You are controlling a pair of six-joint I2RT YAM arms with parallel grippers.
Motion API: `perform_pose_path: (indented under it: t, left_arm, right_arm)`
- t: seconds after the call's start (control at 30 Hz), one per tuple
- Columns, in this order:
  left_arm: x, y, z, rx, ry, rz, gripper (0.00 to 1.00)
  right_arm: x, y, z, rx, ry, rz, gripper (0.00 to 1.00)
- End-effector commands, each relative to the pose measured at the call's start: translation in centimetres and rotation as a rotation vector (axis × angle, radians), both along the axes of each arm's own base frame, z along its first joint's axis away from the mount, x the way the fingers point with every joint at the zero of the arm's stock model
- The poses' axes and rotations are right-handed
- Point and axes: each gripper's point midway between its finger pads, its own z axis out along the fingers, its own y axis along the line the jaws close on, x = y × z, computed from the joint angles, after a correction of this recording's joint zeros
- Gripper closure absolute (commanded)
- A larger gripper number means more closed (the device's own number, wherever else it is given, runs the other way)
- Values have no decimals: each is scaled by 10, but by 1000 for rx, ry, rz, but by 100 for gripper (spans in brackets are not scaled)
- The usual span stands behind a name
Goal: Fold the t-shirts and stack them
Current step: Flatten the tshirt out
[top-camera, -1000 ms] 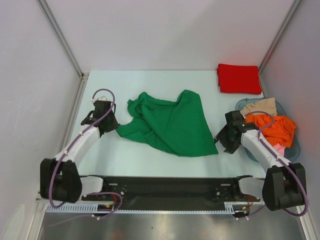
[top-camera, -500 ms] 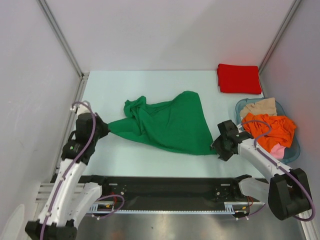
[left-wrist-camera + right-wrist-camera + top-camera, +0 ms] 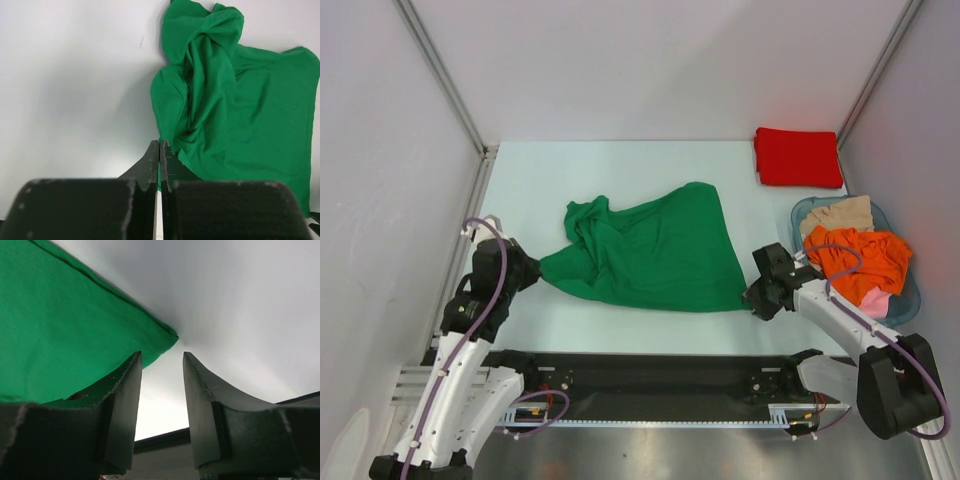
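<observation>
A bright green t-shirt (image 3: 650,255) lies spread and creased mid-table, bunched at its far left. My left gripper (image 3: 532,271) is shut on its left corner, and in the left wrist view a thin strip of green t-shirt (image 3: 235,115) shows between the closed left gripper (image 3: 160,145) jaws. My right gripper (image 3: 752,298) sits at the shirt's near right corner. In the right wrist view the right gripper (image 3: 161,357) is open with nothing between its fingers, and the green t-shirt's corner (image 3: 65,325) lies just ahead of the left finger. A folded red t-shirt (image 3: 798,157) lies at the far right.
A blue basket (image 3: 798,212) at the right edge holds an orange garment (image 3: 860,258), a beige one (image 3: 838,213) and a bit of pink (image 3: 875,297). White walls enclose the table on the left, back and right. The black arm-base rail (image 3: 650,375) runs along the near edge.
My left arm has drawn back towards the near left, pulling the green shirt's corner with it and stretching the cloth. My right gripper has moved to the shirt's near right corner and its jaws have narrowed.
</observation>
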Motion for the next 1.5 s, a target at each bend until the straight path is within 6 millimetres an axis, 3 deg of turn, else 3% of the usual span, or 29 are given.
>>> perform_pose_path:
  t: [0.0, 0.37, 0.5, 0.6, 0.67, 0.77, 0.9, 0.93, 0.97, 1.0, 1.07, 1.13, 1.2, 1.23, 1.3, 1.33, 1.47]
  left_arm:
    - [2, -6, 4, -28, -21, -16, 99]
    - [3, -5, 9, -26, -36, -14, 100]
    - [3, -6, 14, -30, -52, -19, 100]
    - [3, -6, 20, -24, -66, -22, 100]
    - [3, -5, 27, -24, -86, -22, 100]
    - [6, 0, 48, -11, -142, -2, 100]
    - [18, 1, 106, 11, -315, -19, 100]
    - [22, 1, 126, 43, -369, -38, 100]
    - [27, 1, 146, 50, -436, -43, 100]
    - [28, 0, 161, 62, -475, -54, 100]
    - [33, -1, 210, 109, -615, -77, 100]
    - [31, -1, 251, 153, -734, -96, 99]
    - [31, -2, 293, 174, -856, -102, 100]
    - [20, -4, 327, 210, -943, -127, 100]
    - [13, -7, 369, 256, -1061, -148, 100]
    - [-2, -5, 399, 302, -1144, -148, 100]
    - [-33, 9, 475, 398, -1378, -49, 100]
  right_arm:
    - [4, -2, -4, -9, -12, -35, 57]
    - [5, -4, -22, -10, 17, -126, 59]
    - [8, -1, -28, 2, 23, -137, 74]
    - [4, -3, -31, -7, 30, -136, 100]
    - [9, -1, -29, -7, -3, -93, 100]
    - [28, 5, -7, -9, -139, 10, 100]
    - [70, 15, 62, 7, -454, 142, 100]
    - [88, 19, 96, 19, -601, 165, 100]
    - [95, 22, 116, -15, -687, 253, 100]
    - [108, 25, 153, -34, -799, 291, 100]
    - [125, 25, 211, -123, -988, 375, 100]
    - [139, 20, 282, -193, -1166, 342, 100]
    - [146, 16, 318, -254, -1255, 349, 100]
    - [145, 14, 363, -276, -1366, 335, 100]
    - [146, 14, 400, -362, -1469, 369, 100]
    - [140, 12, 440, -393, -1580, 347, 100]
    - [135, 10, 512, -549, -1775, 352, 100]
